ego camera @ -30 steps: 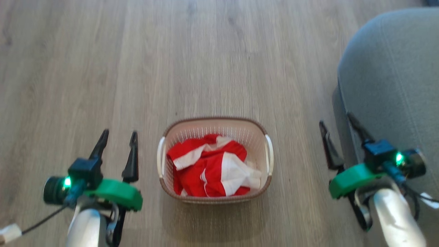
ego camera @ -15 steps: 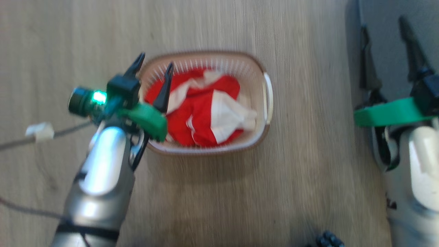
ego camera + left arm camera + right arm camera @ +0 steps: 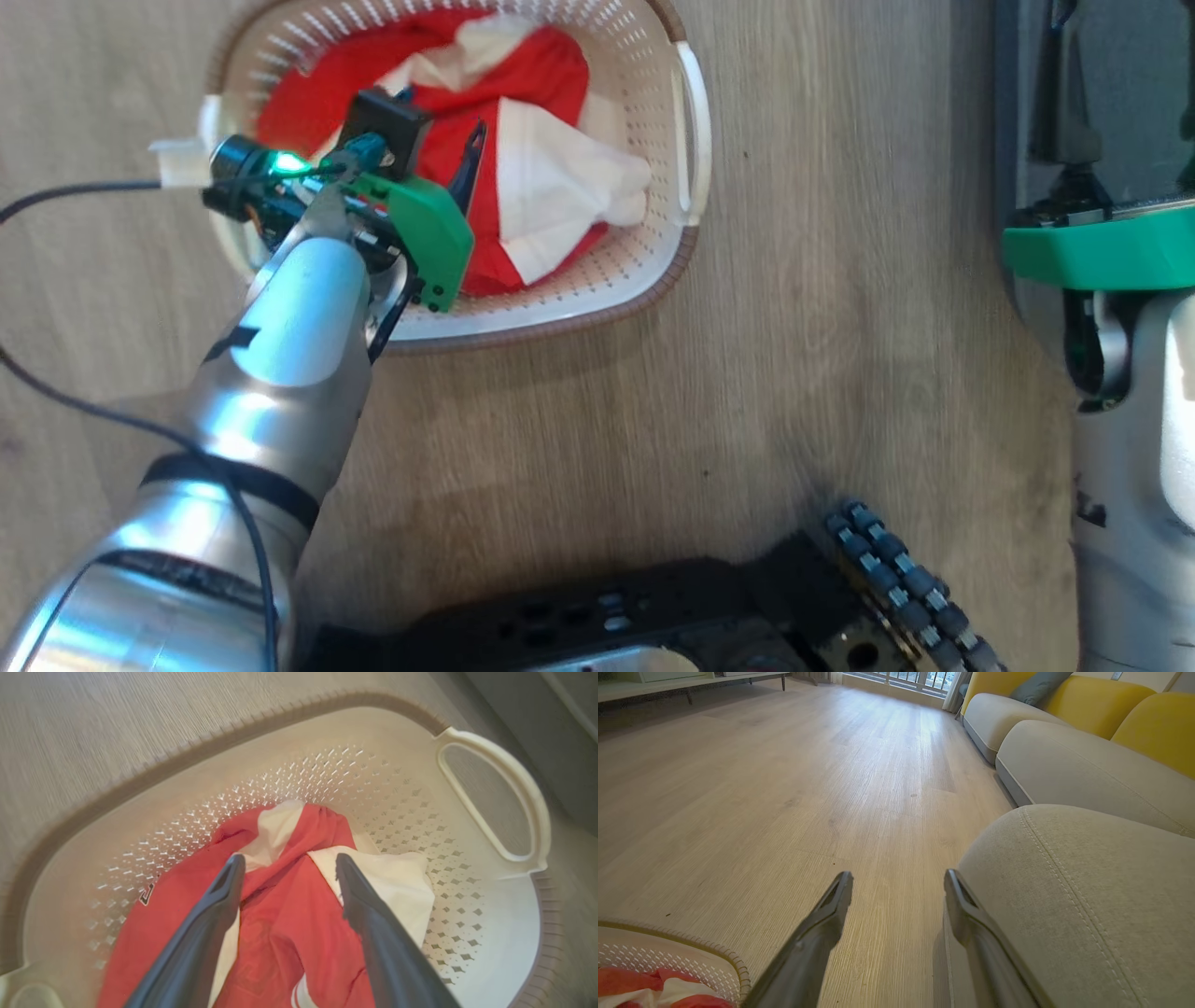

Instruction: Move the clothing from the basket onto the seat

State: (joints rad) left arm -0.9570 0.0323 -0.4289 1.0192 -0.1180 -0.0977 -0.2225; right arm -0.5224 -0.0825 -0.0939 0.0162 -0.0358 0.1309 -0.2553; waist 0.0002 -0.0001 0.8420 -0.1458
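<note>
My left gripper (image 3: 288, 861) hangs spread wide and empty over the clothing (image 3: 280, 933); whether my tips touch it I cannot tell. Between and under my fingers lies a crumpled red heap with white panels (striped trim low down). The basket (image 3: 490, 933) holds it, cream perforated walls and brown rim all round me. My right gripper (image 3: 897, 877), also spread and empty, has the grey stitched seat (image 3: 1087, 896) just beside one finger.

The left gripper (image 3: 285, 870) was open, its fingers over the red and white clothes (image 3: 289, 914) in the basket (image 3: 490, 952).
</note>
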